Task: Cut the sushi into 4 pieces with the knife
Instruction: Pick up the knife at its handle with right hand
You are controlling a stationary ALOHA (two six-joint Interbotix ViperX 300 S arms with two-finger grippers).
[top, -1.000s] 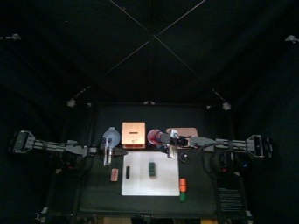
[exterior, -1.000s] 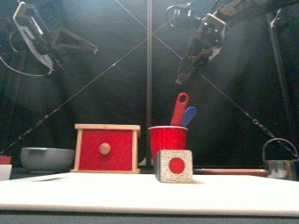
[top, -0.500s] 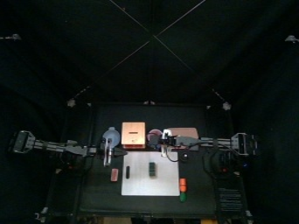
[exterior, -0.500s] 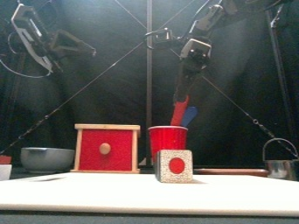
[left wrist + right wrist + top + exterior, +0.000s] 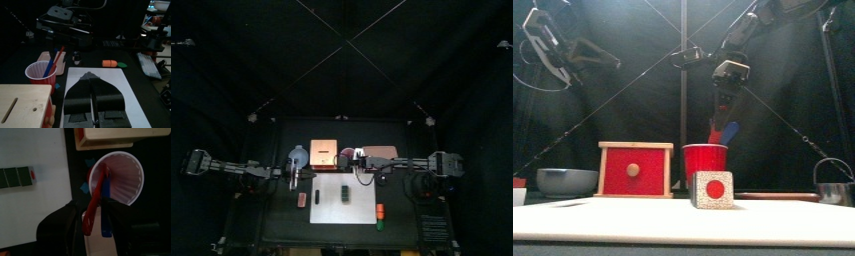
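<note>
Not yet gripping the red knife [image 5: 719,120], the right pincer [image 5: 724,98] is open around it above the red cup [image 5: 704,160]. The left pincer [image 5: 91,76], jaws together and empty, hangs by the white cutting board [image 5: 323,210], where the sushi roll [image 5: 344,194] lies.

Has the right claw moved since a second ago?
Yes. In the front view the right claw has dropped toward the red cup, reaching the red knife.
</note>
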